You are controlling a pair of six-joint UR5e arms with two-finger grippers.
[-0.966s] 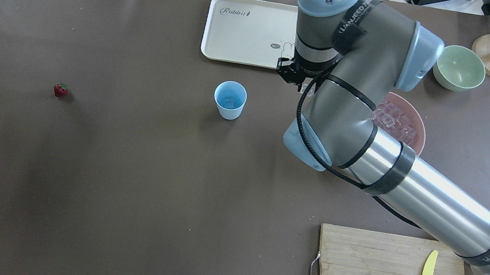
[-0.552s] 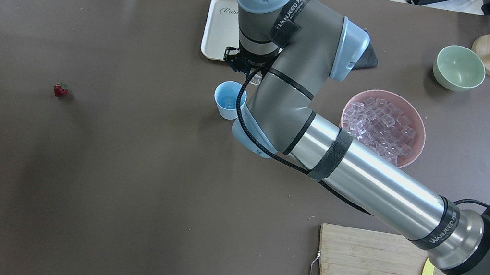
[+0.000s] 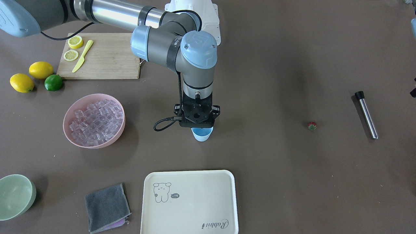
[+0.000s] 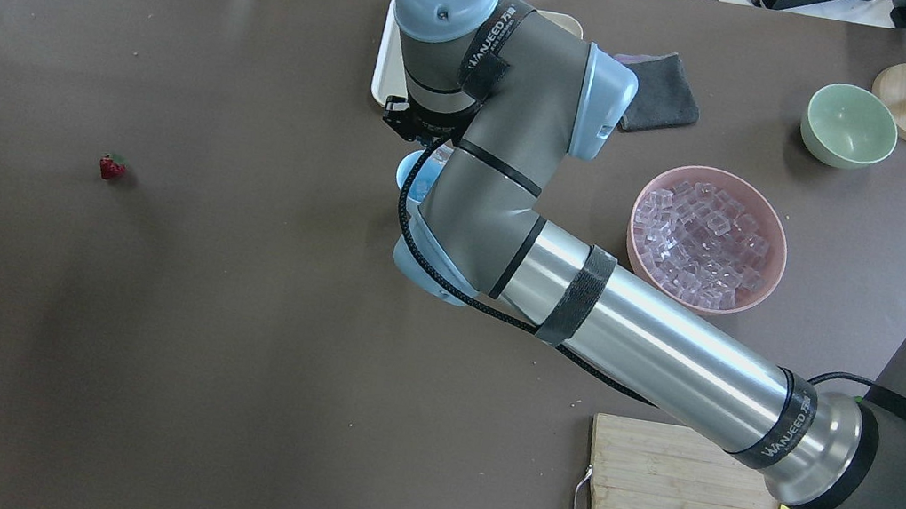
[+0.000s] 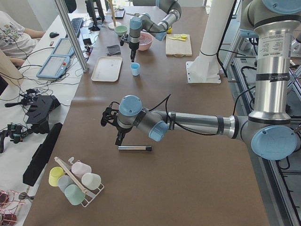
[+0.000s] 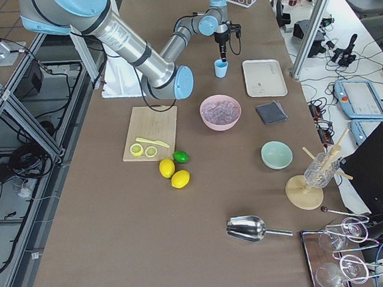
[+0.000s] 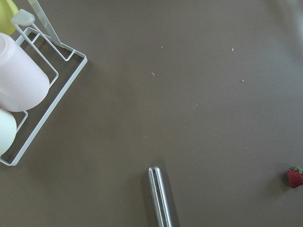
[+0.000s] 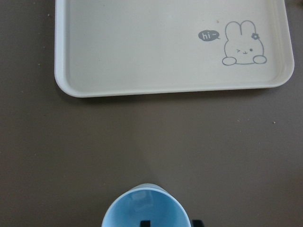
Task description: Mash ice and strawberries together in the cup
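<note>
- Brown matte surface (image 3: 260, 182) lies open and bare between the tapered light blue plastic cup (image 3: 202, 134) and 1 tiny red strawberry (image 3: 312, 125), well apart.
- Over the cup's rim hangs the right claw (image 3: 198, 126); it stands partly open.
- Near the smooth steel rod (image 5: 134, 148) hovers the left claw (image 5: 118, 140); I cannot tell its opening.
- Glassy ice cubes (image 3: 96, 122) fill the round pink bowl (image 3: 70, 136).

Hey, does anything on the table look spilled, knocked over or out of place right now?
Nothing looks spilled or tipped. The cup stands upright and the ice sits inside the pink bowl. Only the strawberry lies alone on bare table, far from the cup.
</note>
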